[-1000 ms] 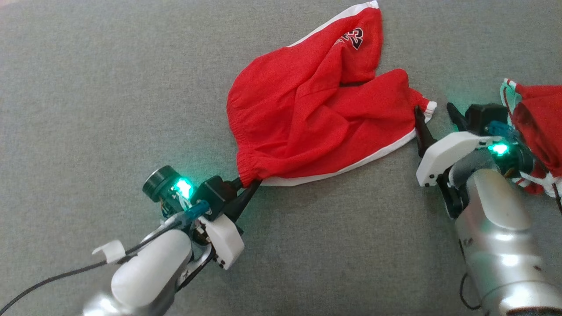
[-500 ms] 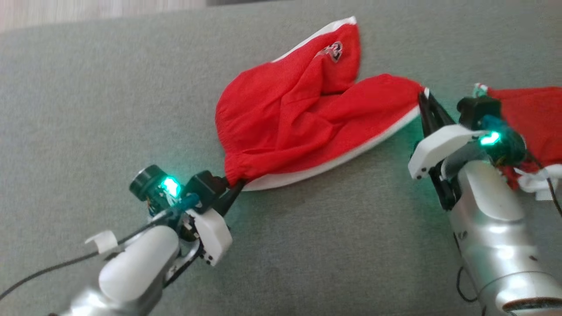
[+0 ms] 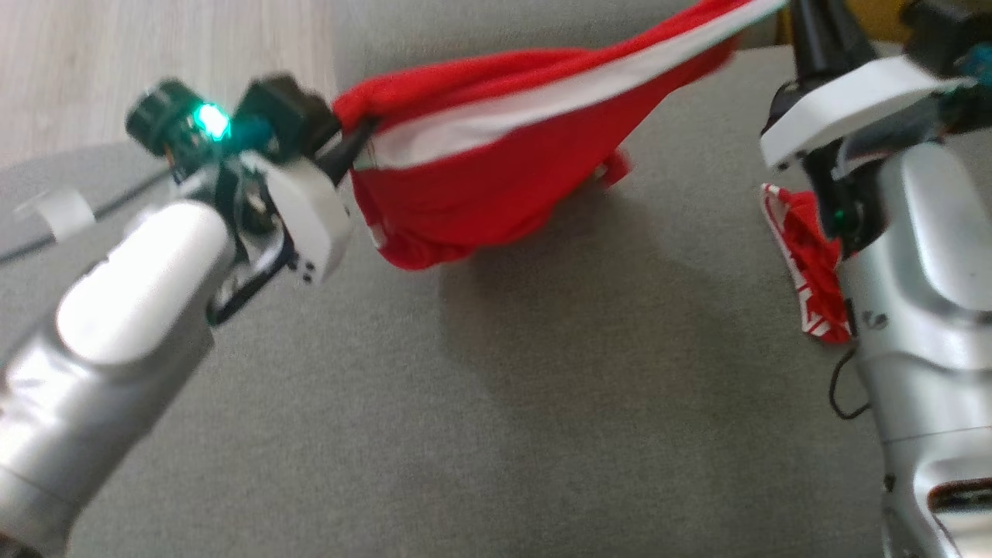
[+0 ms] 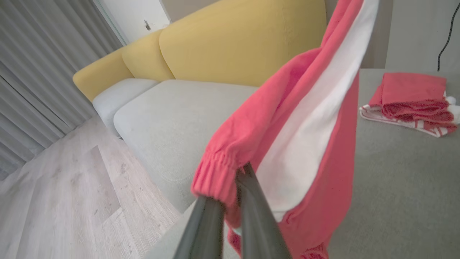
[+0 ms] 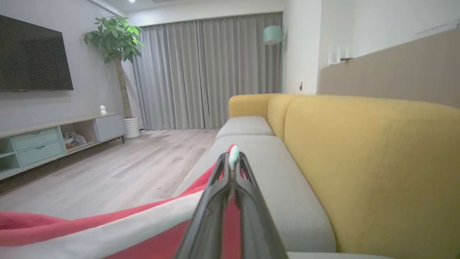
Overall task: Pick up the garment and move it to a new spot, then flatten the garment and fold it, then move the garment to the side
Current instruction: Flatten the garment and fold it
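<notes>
A: Head view: we hold the garment (image 3: 504, 170) slung in the air over the table's (image 3: 542, 403) far edge. The left jaws are clenched on its waistband, the right jaws on the white-trimmed hem.
B: Left wrist view: the waistband is pinched firmly, and a second folded garment (image 4: 413, 97) lies by the right edge.
A: Right wrist view: the hem barely pokes past our clenched tips.
B: Then we should carry it taut and level, no jerks, and lower it onto bare table.

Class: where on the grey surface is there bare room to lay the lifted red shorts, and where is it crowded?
Free: the broad grey surface between the left arm and the right arm, under and nearer than the hanging red shorts. Crowded: the right side, where a folded red garment lies beside that arm.
</notes>
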Motion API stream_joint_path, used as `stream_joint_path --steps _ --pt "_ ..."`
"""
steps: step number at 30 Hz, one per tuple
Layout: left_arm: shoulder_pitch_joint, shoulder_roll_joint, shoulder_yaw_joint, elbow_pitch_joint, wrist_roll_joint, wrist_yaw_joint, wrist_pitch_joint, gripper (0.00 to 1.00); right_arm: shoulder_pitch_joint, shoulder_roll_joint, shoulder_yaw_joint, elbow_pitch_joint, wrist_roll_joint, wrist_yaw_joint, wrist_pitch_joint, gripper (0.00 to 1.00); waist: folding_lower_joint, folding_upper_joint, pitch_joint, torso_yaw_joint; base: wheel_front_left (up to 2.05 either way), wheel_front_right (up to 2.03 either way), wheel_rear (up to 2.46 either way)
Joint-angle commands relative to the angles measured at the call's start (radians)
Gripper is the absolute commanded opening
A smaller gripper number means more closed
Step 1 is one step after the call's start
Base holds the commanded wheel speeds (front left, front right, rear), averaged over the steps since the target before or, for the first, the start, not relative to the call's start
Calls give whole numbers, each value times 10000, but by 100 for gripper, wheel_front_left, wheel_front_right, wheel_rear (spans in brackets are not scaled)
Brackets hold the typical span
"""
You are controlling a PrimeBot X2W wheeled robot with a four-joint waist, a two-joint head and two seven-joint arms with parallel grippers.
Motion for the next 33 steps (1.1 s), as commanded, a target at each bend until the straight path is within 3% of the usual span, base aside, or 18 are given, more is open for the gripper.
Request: stream_joint_path --steps 1,11,20,25,33 --pt "-873 441 296 -199 -260 19 99 0 -499 -14 81 -621 38 -7 125 0 1 0 -322 -118 0 0 0" --pt "-1531 940 -150 -713 -2038 15 442 0 569 111 -182 -2563 -291 -7 968 0 1 0 -899 -201 0 0 0" --pt "-1383 1293 -88 -1278 -2838 35 789 0 1090 2 -426 -3711 -445 -7 1707 0 1 0 -293 -42 0 0 0" --pt "-1871 1285 116 -1007 -3076 61 1096 0 438 15 -506 -3555 -442 -7 1899 0 1 0 626 0 0 0 0" --pt "-3830 939 323 124 -2634 37 1013 0 -2180 59 -651 -1846 -737 -7 1402 0 1 0 2556 -18 0 0 0"
